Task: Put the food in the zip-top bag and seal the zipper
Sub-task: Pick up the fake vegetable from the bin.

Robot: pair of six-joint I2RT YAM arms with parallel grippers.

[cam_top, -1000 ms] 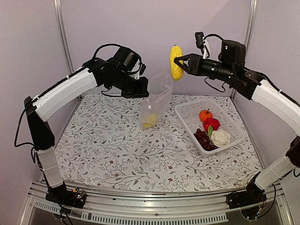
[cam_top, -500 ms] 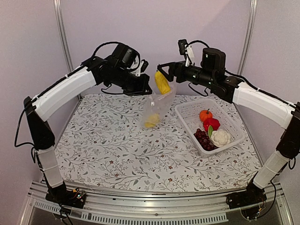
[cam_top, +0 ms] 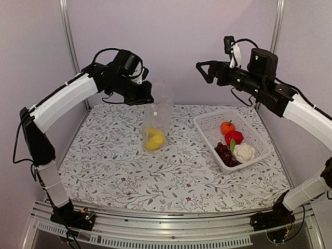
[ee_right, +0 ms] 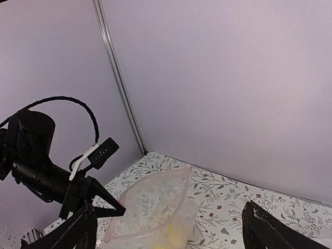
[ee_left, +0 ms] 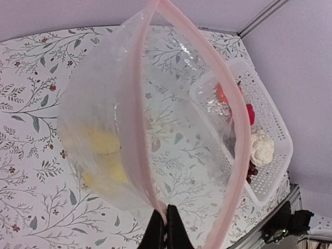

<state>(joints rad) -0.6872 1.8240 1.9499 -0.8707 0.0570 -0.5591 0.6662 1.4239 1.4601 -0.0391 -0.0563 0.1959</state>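
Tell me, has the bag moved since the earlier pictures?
Yes. The bag has shifted left, away from the basket, which stayed put. The left gripper holds it by the mouth edge.

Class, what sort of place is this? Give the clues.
Likely a robot test bench, not a kitchen: left arm and right arm bolted to a metal rail, toy produce in a white basket.

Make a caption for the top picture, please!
Left end effector pinches a clear bag holding yellow food; right end effector hangs open and empty.
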